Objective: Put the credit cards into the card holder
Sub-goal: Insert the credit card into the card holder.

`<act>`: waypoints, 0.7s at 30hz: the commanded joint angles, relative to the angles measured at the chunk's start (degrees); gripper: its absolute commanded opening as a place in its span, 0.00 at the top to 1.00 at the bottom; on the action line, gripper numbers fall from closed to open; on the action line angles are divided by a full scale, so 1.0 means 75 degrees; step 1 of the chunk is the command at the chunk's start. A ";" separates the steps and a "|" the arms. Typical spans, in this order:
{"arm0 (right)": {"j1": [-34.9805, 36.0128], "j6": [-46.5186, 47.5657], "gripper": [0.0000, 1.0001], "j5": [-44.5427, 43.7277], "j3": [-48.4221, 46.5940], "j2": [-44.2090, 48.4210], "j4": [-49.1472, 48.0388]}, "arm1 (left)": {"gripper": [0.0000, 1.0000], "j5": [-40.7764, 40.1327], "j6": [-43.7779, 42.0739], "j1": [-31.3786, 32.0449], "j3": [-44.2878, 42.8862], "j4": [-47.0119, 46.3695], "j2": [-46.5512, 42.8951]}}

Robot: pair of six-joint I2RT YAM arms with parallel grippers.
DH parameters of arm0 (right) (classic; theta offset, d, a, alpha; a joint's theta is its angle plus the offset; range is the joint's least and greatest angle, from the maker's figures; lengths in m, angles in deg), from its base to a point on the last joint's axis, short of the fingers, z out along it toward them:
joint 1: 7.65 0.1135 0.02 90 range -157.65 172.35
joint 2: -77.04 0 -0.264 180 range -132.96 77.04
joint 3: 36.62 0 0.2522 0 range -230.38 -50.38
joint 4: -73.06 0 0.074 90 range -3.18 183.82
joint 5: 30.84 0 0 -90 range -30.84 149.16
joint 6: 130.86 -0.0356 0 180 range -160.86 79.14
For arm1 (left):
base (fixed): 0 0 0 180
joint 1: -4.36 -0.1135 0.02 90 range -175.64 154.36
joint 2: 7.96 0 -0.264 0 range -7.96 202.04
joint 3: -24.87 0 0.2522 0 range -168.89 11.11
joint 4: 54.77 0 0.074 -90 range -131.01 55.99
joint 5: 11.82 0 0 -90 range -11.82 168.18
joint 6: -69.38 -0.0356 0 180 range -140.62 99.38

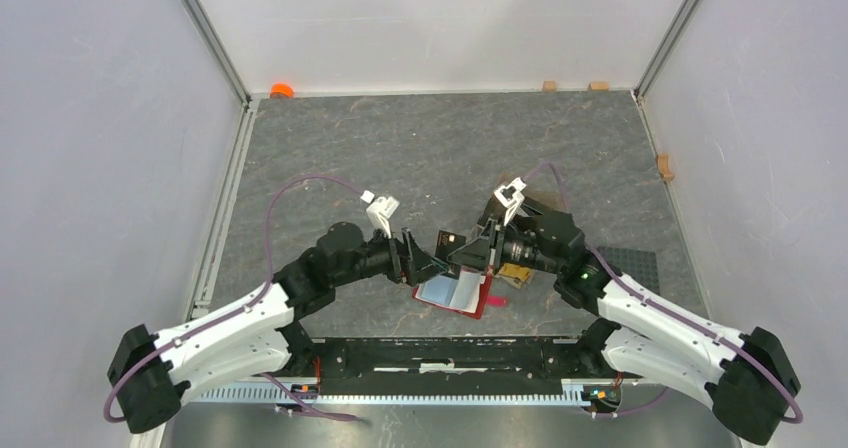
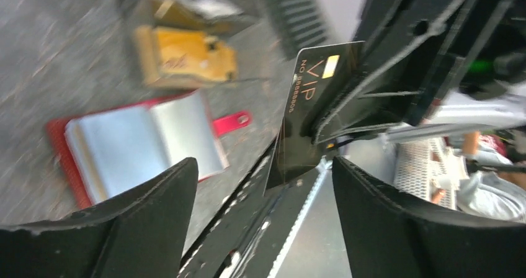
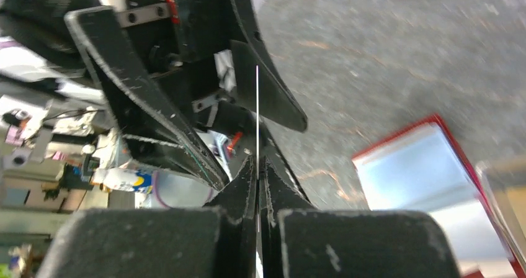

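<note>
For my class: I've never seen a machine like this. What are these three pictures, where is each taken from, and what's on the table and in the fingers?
These are two robot arms bolted at the near edge of a grey table. The overhead picture looks down from above and behind them; the other two come from cameras on each wrist, so each shows its own fingers at the bottom.

On the table lies an open red card holder with clear sleeves, and an orange card beyond it.

The right gripper is shut on a dark card marked VIP, held up in the air; its own camera sees the card edge-on, as a thin line. The left gripper is open, one finger on each side of that card.
</note>
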 commanded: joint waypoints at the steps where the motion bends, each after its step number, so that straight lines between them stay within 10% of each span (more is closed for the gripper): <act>1: 0.0008 -0.0205 1.00 -0.0891 0.0151 -0.0557 0.1664 | 0.10 -0.0787 -0.0125 -0.0192 -0.0488 0.2019 0.0970; 21: 0.0006 -0.2105 1.00 -0.2146 0.1981 -0.1377 0.0919 | 0.17 -0.1150 -0.1502 -0.0320 -0.0831 0.2022 0.3616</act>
